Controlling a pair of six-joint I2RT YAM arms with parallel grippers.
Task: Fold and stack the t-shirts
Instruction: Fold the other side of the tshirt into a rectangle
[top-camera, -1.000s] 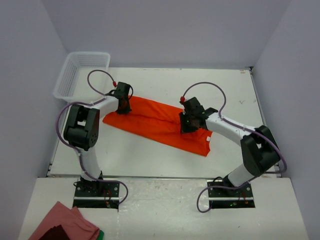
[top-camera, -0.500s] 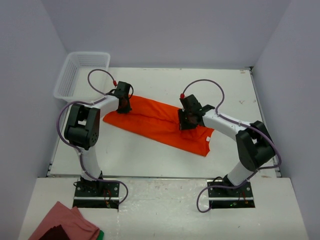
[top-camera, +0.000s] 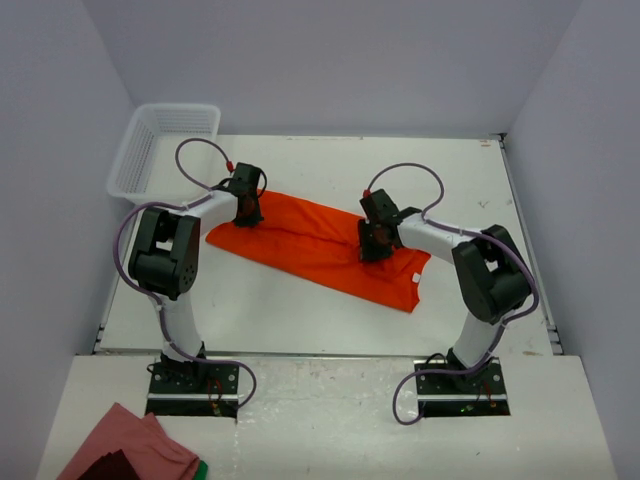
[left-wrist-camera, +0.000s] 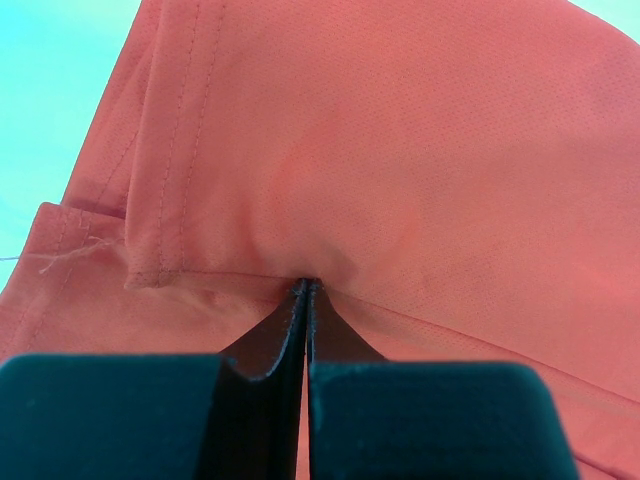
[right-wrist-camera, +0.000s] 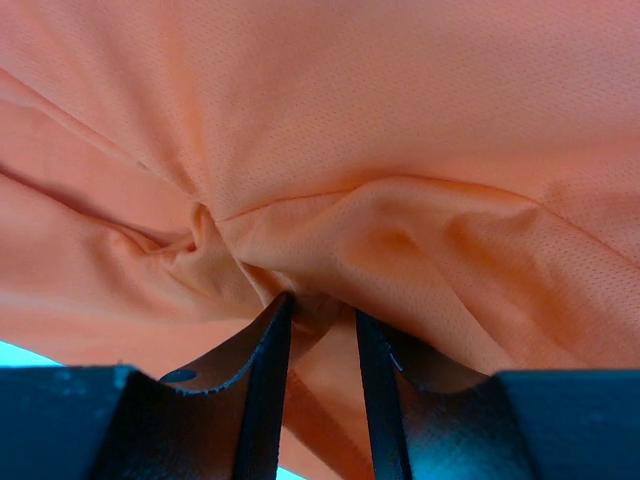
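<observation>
An orange-red t-shirt (top-camera: 315, 250), folded into a long strip, lies slantwise across the white table (top-camera: 450, 180). My left gripper (top-camera: 247, 211) is at the strip's left end. In the left wrist view it (left-wrist-camera: 307, 284) is shut on a fold of the t-shirt (left-wrist-camera: 400, 150) near a hemmed edge. My right gripper (top-camera: 372, 241) is on the strip's right part. In the right wrist view it (right-wrist-camera: 318, 305) stands part open at a bunched fold of the t-shirt (right-wrist-camera: 400, 120), not yet closed on it.
A white mesh basket (top-camera: 150, 150) stands at the table's back left corner. A pink and dark red cloth (top-camera: 125, 450) lies on the near ledge at bottom left. Grey walls close in the table on three sides.
My right arm has swung its elbow inward and its gripper has shifted slightly left on the shirt. The left gripper has not moved.
</observation>
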